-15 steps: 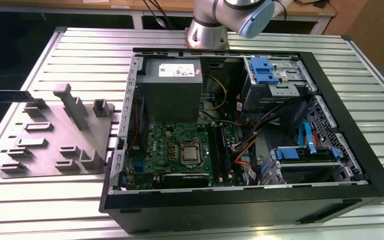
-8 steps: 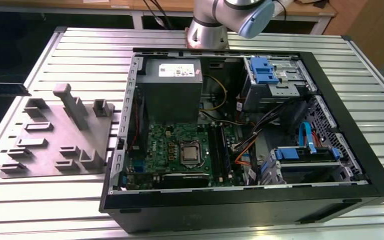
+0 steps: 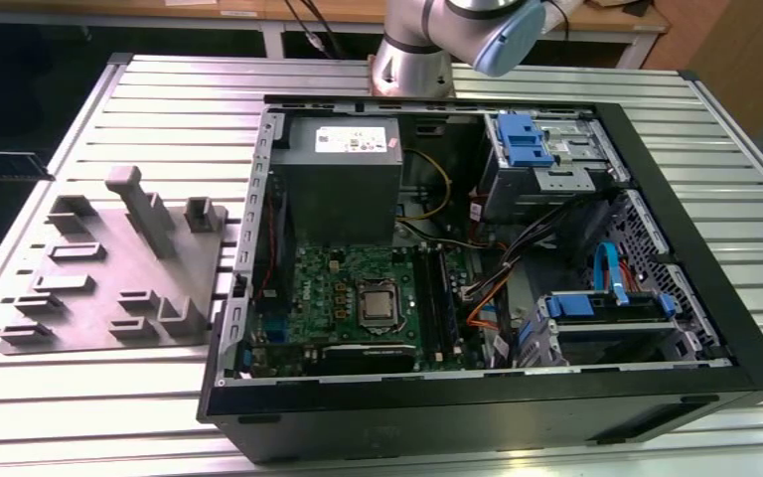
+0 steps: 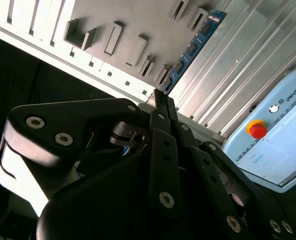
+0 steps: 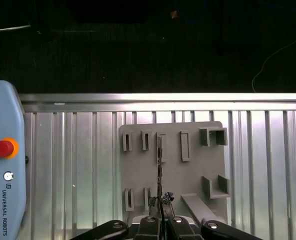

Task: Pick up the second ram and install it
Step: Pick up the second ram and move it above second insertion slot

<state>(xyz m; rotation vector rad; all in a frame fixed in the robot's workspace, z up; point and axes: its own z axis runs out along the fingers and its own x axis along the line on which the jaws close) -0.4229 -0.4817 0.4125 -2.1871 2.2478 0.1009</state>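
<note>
The second ram [image 4: 192, 47] is a blue circuit stick with a row of black chips, and my gripper [image 4: 160, 100] is shut on one end of it. In the first wrist view the ram [image 5: 159, 167] shows edge-on, rising from the gripper [image 5: 160, 202] over the grey holder plate [image 5: 192, 170]. In the exterior view a dark stick [image 3: 4, 165], apparently the same ram, hangs beyond the table's edge at the exterior view's left. The green motherboard [image 3: 335, 283] lies inside the open computer case [image 3: 488, 393], with black slot rails [image 3: 435, 298] beside the processor.
The grey holder plate [image 3: 116, 263] with several upright slots lies on the ribbed metal table [image 3: 76, 397], to the exterior view's left of the case. A teach pendant [image 5: 3, 160] with a red button lies on the table. The arm's base [image 3: 415, 60] stands behind the case.
</note>
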